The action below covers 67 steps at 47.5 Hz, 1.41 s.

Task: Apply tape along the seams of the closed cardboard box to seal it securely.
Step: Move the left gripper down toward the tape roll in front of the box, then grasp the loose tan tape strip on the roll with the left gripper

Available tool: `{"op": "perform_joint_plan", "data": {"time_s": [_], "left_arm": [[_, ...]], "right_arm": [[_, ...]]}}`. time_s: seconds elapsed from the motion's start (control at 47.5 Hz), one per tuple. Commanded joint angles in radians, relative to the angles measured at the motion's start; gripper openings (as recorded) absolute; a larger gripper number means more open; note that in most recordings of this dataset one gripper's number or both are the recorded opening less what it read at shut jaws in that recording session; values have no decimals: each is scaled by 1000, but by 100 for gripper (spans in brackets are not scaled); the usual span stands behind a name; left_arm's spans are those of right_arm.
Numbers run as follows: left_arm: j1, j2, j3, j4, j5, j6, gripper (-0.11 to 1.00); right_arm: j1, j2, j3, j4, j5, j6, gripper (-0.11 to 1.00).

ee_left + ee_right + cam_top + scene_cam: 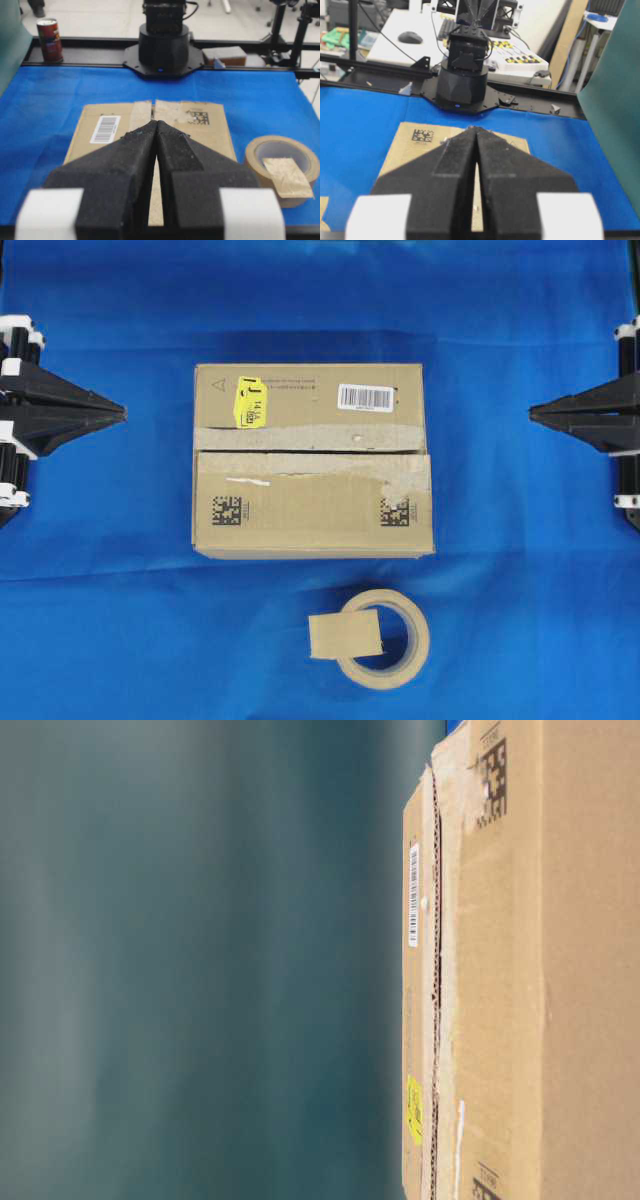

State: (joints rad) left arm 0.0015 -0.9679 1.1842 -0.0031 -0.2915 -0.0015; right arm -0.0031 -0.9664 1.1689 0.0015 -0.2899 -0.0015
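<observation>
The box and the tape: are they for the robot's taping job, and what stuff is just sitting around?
For the job:
cardboard box
seam across its top
loose tape piece
tape roll under that piece
left gripper and right gripper, both shut and empty

Just sitting around:
red can behind the table

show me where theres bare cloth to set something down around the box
Bare blue cloth lies between the cardboard box and each shut gripper, left and right, and behind the box. Crowded in front: tape roll with tape on it.
</observation>
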Motion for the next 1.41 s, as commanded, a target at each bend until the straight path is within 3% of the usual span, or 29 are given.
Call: {"op": "perform_joint_plan", "data": {"time_s": [0.0,0.168,0.252,0.379,0.673,0.82,0.946,1.094,1.136,1.241,1.388], "left_arm": [[-31,31,-41,-5,29,23,0],[-63,74,-64,-5,26,115,0],[-86,114,-67,-5,-32,219,0],[-126,204,-75,-3,-147,287,0],[-268,483,-166,-5,-173,712,1],[-348,597,-238,-6,-124,857,1],[-390,680,-298,-15,-80,900,21],[-399,782,-324,-12,-44,962,66],[-399,813,-331,-12,-41,992,73],[-402,893,-364,-14,-43,1074,60],[-400,977,-422,-15,-43,1138,59]], "right_arm": [[2,12,-21,2,-8,3,0],[2,51,-55,0,41,3,0],[2,74,-66,2,63,3,0],[2,100,-80,0,63,3,0],[2,101,-98,2,29,3,0],[2,103,-98,2,20,-3,0],[0,103,-98,-2,8,-9,0],[2,103,-98,-8,-6,-15,0],[2,103,-98,-12,-5,-17,0],[0,101,-98,-28,-6,-18,0],[2,101,-98,-44,-5,-18,0]]}}
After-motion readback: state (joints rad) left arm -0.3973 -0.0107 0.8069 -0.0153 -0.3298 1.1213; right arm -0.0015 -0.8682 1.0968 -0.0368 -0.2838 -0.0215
